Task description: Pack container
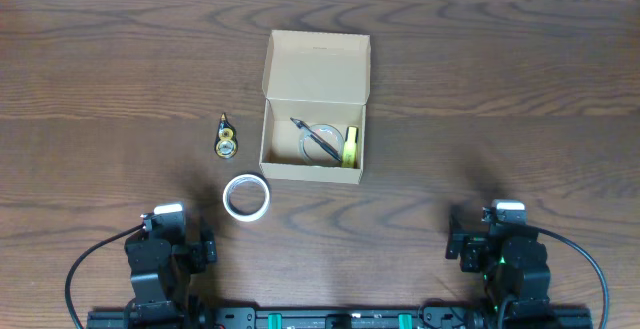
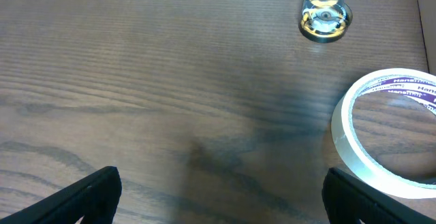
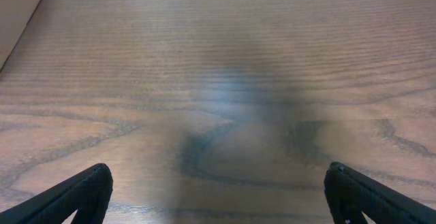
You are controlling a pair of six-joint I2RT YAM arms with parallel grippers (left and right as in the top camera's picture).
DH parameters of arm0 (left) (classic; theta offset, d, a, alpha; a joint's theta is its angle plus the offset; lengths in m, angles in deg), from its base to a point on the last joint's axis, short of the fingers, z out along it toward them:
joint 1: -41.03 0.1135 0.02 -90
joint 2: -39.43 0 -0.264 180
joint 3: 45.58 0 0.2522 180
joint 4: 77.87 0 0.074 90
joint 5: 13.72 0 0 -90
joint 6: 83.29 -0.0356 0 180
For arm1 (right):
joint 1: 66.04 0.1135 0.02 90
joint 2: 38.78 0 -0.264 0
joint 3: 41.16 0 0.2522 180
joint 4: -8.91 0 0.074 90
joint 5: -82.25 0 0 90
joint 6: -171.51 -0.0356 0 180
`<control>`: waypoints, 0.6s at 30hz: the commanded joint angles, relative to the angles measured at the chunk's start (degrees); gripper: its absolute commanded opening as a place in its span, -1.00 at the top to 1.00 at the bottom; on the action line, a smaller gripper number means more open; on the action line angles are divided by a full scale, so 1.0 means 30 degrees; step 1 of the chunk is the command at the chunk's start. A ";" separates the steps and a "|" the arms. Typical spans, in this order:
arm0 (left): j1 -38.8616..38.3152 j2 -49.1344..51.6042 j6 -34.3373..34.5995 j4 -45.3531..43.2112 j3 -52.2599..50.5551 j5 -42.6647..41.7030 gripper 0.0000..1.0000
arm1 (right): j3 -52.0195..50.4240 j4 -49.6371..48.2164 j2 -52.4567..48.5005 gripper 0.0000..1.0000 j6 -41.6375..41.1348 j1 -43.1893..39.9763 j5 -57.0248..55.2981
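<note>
The tan cardboard container (image 1: 313, 168) stands open at the table's middle, its flap lid (image 1: 318, 66) raised at the back. Inside lie a clear tape roll (image 1: 318, 141), a black pen-like tool (image 1: 315, 139) and a yellow roll (image 1: 351, 146). A white tape roll (image 1: 246, 196) lies on the table left of the box front; it also shows in the left wrist view (image 2: 388, 135). A small yellow-black tape dispenser (image 1: 226, 138) lies further left (image 2: 325, 13). My left gripper (image 2: 218, 197) is open and empty at the front left. My right gripper (image 3: 218, 193) is open and empty at the front right.
The dark wood table (image 1: 500, 89) carries nothing else. A corner of the box (image 3: 17, 9) shows at the upper left of the right wrist view. Both arm bases sit at the front edge.
</note>
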 commanded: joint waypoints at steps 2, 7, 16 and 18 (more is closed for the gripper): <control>-0.0073 -0.0109 0.0270 0.0517 -0.0430 0.1384 -0.91 | -0.0189 -0.0036 0.0197 -0.99 0.0321 -0.0109 0.0219; -0.0073 0.0117 0.0306 0.0168 -0.0073 0.0831 -0.91 | -0.0189 -0.0029 0.0197 -0.98 0.0321 -0.0109 0.0219; -0.0073 0.7905 0.0379 0.0146 0.6747 -0.0189 -0.91 | -0.0189 -0.0029 0.0197 -0.98 0.0321 -0.0109 0.0219; -0.0073 0.9785 0.0386 0.0146 0.8255 -0.0372 -0.91 | -0.0189 -0.0029 0.0197 -0.99 0.0321 -0.0109 0.0219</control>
